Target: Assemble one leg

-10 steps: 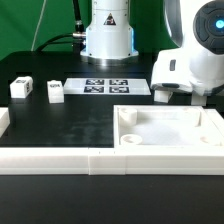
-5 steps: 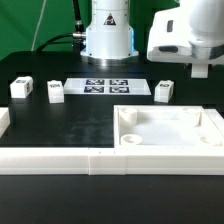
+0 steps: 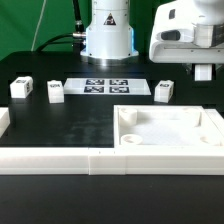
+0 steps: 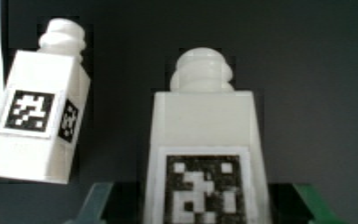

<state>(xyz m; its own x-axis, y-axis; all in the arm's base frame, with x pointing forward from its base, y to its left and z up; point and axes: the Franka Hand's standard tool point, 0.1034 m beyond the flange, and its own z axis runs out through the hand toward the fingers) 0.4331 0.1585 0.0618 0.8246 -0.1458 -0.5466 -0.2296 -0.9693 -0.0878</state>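
Black tabletop bears the leg (image 3: 163,90), lying flat just beside the marker board (image 3: 104,86) on the exterior view's right, beyond the white panel (image 3: 170,140). The gripper (image 3: 203,72) hangs above and near it, holding another leg; on the wrist view its fingers (image 4: 119,205) seem closed on a centre leg (image 4: 206,140) with a tilted leg (image 4: 43,110) beside

Work surface: a matte black table (image 3: 70,125) fills most of the exterior view; the same dark surface forms the ground in the wrist view.

Front edge: a low white barrier (image 3: 60,160) runs across the full width of the table, with a vertical seam near its middle. A short white return piece (image 3: 4,122) stands at the exterior view's left. Below the barrier lies a black band (image 3: 110,205).

Rear: a green backdrop (image 3: 30,25) closes the scene behind the table.

The marker board (image 3: 105,87) lies flat on the table towards the rear.

Lighting: even and diffuse; white surfaces appear bright
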